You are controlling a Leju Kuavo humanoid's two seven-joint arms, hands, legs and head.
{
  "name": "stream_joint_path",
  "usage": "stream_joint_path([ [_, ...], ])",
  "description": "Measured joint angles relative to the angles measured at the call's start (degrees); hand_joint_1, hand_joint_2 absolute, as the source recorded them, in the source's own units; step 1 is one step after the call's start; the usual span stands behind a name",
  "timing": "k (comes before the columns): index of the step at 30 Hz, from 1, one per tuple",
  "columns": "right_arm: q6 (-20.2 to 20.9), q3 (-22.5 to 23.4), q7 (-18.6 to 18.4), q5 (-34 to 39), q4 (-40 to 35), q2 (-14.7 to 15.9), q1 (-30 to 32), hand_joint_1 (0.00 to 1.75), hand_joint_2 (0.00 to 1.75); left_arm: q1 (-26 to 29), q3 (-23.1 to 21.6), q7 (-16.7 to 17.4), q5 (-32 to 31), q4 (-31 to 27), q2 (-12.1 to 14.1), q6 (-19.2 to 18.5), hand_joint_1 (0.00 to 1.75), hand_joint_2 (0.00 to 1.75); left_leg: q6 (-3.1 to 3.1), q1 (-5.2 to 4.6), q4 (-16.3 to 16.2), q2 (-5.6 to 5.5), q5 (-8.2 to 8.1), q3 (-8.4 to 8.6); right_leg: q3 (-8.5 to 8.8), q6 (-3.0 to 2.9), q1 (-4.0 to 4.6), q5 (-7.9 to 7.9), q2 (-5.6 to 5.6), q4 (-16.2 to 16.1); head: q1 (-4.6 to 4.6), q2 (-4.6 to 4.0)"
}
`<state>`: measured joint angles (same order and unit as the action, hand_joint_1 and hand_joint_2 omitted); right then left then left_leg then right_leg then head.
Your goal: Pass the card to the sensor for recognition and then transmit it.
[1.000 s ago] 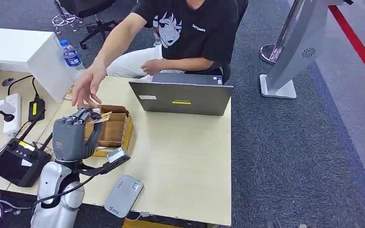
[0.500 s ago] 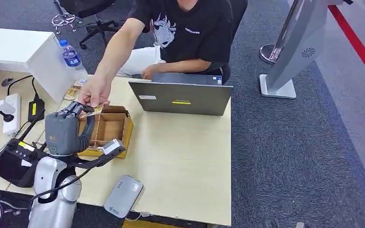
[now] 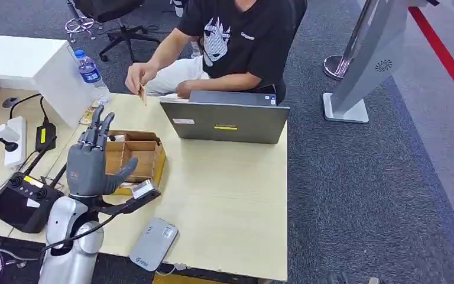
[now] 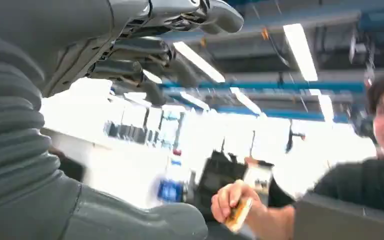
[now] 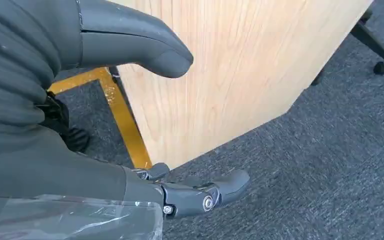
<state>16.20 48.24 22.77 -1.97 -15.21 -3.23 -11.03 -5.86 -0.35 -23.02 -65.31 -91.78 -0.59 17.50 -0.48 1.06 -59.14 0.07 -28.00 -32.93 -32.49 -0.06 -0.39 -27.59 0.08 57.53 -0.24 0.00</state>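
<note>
The tan card (image 3: 142,94) is pinched in the hand (image 3: 137,77) of a person in a black T-shirt, held above the table's far edge by the laptop (image 3: 224,121); the left wrist view has the card (image 4: 238,214) in that same hand. My left hand (image 3: 90,158) is raised over the wooden box (image 3: 142,158), fingers spread and pointing up, holding nothing. The grey card sensor (image 3: 153,243) lies flat near the table's front edge. My right hand (image 5: 130,130) hangs beside the table's edge above the carpet, fingers apart and empty.
A water bottle (image 3: 89,71) stands by a white box (image 3: 29,65) at the back left. A black controller (image 3: 20,201), power strip (image 3: 13,141) and cables lie left of my arm. A grey kiosk stand (image 3: 366,65) rises on the carpet to the right.
The person took the card from my left hand and drew it back toward their body. My left hand opened, its fingers now spread upward.
</note>
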Motion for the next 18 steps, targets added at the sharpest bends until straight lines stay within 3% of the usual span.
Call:
stream_joint_path([
  [5, 0.15, 0.85, 0.0, 0.04, 0.0, 0.0, 0.02, 0.0, 1.75, 1.87, -1.66, 0.0, 0.81, 1.92, 1.68, -2.21, 0.0, 1.75, 0.0, 0.0, 0.0, 0.0, 0.0, -0.01, -0.02, 0.0, 0.0, -0.01, 0.01, 0.0, 0.0, 0.0],
  [8, 0.2, 1.27, 0.0, 0.09, 0.0, 0.0, 0.04, 0.0, 1.75, 3.53, -4.15, 0.57, 0.5, 3.49, 4.53, -3.89, 0.0, 1.75, 0.0, 0.0, 0.02, 0.05, -0.01, -0.02, -0.04, 0.0, 0.0, -0.01, 0.05, 0.0, 0.0, 0.0],
  [18, 0.22, 2.32, -0.15, 0.09, 0.0, 0.02, 0.12, 0.0, 1.75, 6.84, -7.04, 2.08, 0.44, 6.27, 10.58, -4.15, 0.0, 1.75, 0.0, 0.01, 0.02, 0.06, 0.0, -0.03, -0.06, 0.0, 0.0, -0.01, 0.06, 0.0, 0.02, 0.0],
])
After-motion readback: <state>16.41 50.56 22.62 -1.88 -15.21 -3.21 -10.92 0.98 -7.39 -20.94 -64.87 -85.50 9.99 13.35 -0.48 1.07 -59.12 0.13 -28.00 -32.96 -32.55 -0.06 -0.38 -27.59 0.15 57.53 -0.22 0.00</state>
